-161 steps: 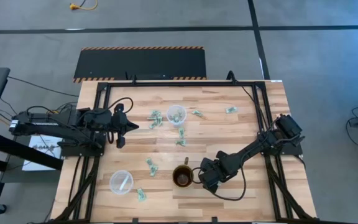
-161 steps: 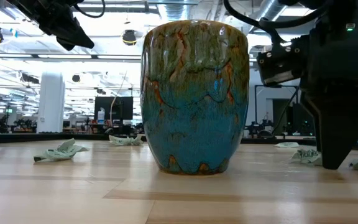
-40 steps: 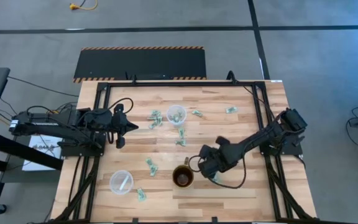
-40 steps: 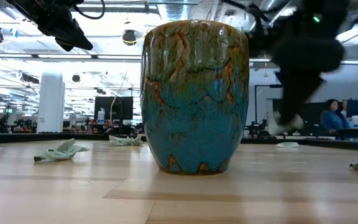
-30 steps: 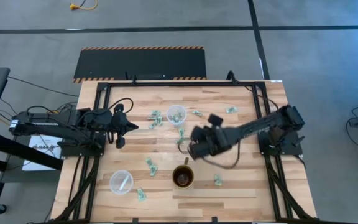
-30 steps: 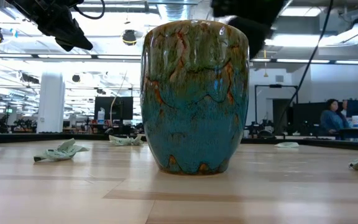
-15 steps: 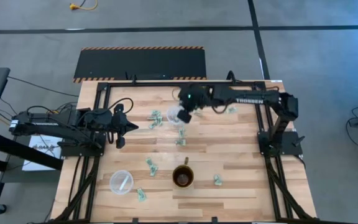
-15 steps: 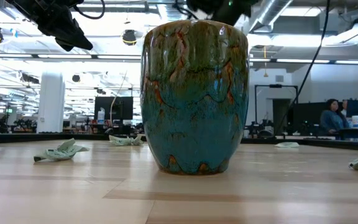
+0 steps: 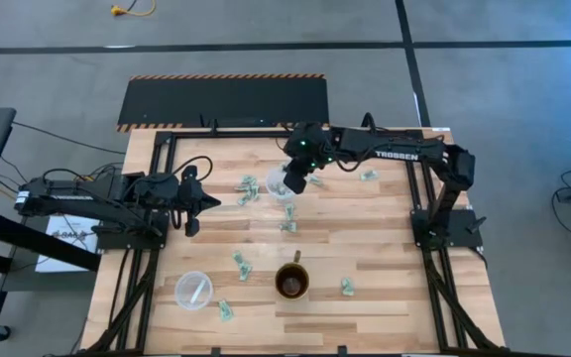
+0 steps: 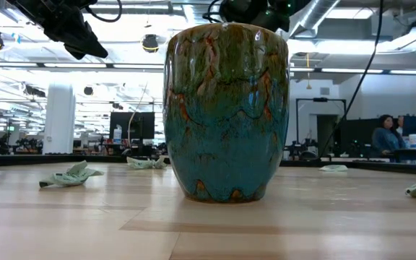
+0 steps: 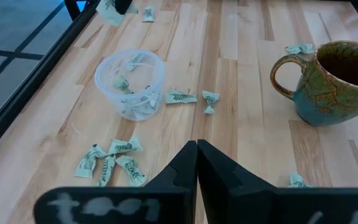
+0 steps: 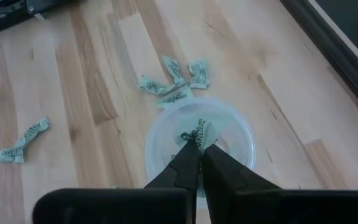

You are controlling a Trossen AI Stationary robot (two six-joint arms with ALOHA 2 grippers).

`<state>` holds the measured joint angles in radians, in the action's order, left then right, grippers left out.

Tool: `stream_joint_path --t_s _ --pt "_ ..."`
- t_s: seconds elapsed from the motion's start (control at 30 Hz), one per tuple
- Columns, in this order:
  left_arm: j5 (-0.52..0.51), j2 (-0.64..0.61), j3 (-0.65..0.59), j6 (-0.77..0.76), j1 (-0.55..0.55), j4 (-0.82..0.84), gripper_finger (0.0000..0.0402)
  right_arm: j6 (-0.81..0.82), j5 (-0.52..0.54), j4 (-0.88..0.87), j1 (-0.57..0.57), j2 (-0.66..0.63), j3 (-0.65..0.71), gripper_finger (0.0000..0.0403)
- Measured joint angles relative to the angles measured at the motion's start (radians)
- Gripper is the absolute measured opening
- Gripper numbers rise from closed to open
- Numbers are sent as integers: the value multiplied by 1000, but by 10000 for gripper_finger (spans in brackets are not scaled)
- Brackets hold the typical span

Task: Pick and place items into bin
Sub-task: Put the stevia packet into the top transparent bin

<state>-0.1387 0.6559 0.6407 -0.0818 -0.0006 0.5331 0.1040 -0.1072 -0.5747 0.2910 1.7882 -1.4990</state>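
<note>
My left claw (image 11: 196,163) is idling pressed together at the table's left edge (image 9: 137,213), holding nothing. My right claw (image 12: 199,148) is hanging over the clear cup (image 12: 199,146) at the far middle, fingers pinching a wrapper (image 12: 194,133) at the very tips. Risk, as I'm judging it: that piece is light and crumpled, so on release it could be sticking to a finger or drifting past the rim, and dropping lower could be knocking the cup over. Wrappers look pale green-and-white and twisted; loose ones (image 9: 247,188) are lying beside the cup, more near the mug (image 9: 291,282).
</note>
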Motion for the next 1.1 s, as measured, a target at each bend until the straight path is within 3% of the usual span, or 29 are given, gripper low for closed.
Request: stream_joint_path --t_s 0.33,0.83,1.1 --pt "0 0 0 0 0 0 0 9 -4 0 -7 0 0 13" --pt "0 0 0 0 0 1 0 -16 6 31 -27 102 0 5" --pt "0 0 0 0 0 0 0 -26 2 29 -27 101 0 58"
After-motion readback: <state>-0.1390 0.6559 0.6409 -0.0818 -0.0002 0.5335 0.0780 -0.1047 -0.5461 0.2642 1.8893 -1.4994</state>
